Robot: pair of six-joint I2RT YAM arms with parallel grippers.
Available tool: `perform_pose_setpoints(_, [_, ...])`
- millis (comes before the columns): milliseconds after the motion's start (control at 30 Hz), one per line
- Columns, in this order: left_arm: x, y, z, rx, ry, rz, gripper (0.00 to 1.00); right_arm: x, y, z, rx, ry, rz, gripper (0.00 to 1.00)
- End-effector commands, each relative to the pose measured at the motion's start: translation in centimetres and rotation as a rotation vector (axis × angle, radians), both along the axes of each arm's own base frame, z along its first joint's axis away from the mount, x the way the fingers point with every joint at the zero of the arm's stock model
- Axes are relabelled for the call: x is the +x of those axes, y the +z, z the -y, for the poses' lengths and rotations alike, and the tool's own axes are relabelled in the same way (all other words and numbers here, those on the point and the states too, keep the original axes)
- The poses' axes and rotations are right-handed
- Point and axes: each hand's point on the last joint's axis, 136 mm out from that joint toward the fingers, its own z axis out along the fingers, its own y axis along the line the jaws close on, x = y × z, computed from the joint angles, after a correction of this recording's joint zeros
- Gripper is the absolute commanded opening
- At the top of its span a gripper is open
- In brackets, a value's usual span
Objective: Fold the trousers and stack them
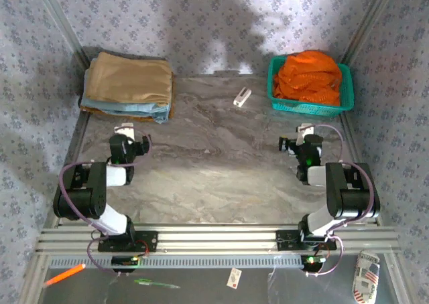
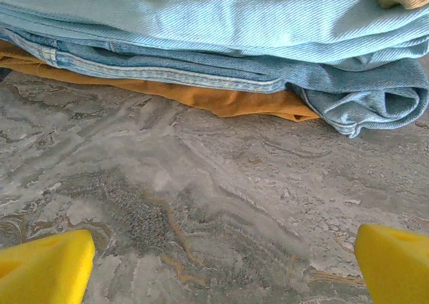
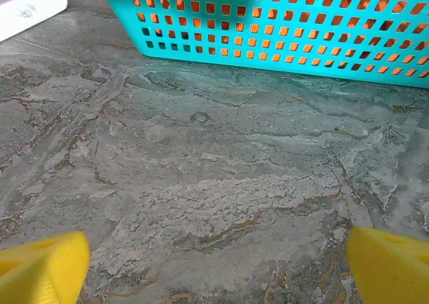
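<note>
The bright orange trousers [image 1: 308,76] lie crumpled in a heap inside the teal basket [image 1: 344,90] at the back right; through the basket's holes the orange fabric [image 3: 281,23] shows in the right wrist view. My right gripper [image 1: 295,141] hovers low over the bare table just in front of the basket, open, with wide-apart yellow fingertips [image 3: 43,264] and nothing between them. My left gripper [image 1: 129,135] is open too, close to the folded stack, its yellow fingertips [image 2: 47,267] far apart over bare table.
A stack of folded clothes stands at the back left: tan cloth [image 1: 131,76] on top, light blue denim [image 2: 221,29] under it, an orange-brown layer [image 2: 228,102] at the bottom. A small white object [image 1: 242,97] lies left of the basket. The marbled table [image 1: 214,170] lies between the arms.
</note>
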Motion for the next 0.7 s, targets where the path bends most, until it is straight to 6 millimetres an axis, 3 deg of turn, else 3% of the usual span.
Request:
perform_pose_setpoints(0, [0.69,0.78,0.25,-0.002,-0.024,0.023,1.00,0.60,0.93,-0.10,0.004,0.002,0.029,1.00])
perform_pose_setpoints(667, [0.73,0.84,0.30,0.004,-0.023,0.024,1.00,0.61,0.96,-0.13,0.005,0.004,0.030,1.00])
